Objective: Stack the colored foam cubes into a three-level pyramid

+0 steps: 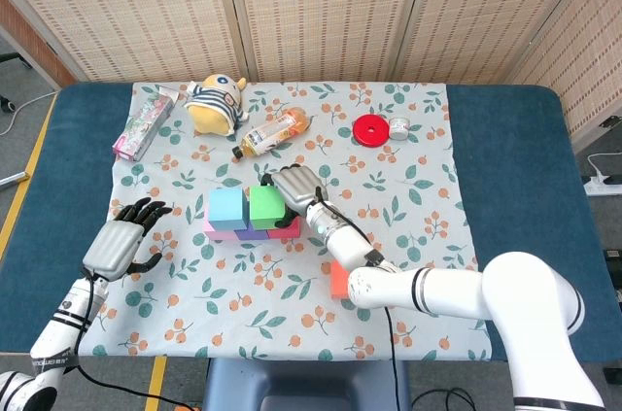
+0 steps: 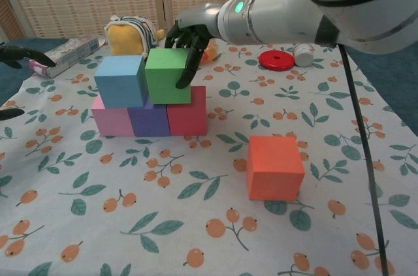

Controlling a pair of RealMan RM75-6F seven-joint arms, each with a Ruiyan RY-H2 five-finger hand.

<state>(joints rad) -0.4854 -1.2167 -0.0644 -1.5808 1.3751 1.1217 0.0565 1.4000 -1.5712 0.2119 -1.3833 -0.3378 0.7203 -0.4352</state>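
Two cubes up top, your right robot hand (image 2: 186, 34) gripping green cube (image 2: 167, 77) beside blue cube (image 2: 120, 81), orange cube (image 2: 275, 167) apart, left robot hand (image 1: 121, 241) spread empty, bottle (image 1: 272, 132) behind.

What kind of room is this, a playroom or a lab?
Probably a robot test room, not a playroom: a table with a blue top under a flowery cloth, woven screens behind, and cables on the floor.

Orange cube (image 2: 275, 166) (standing alone) approachable.
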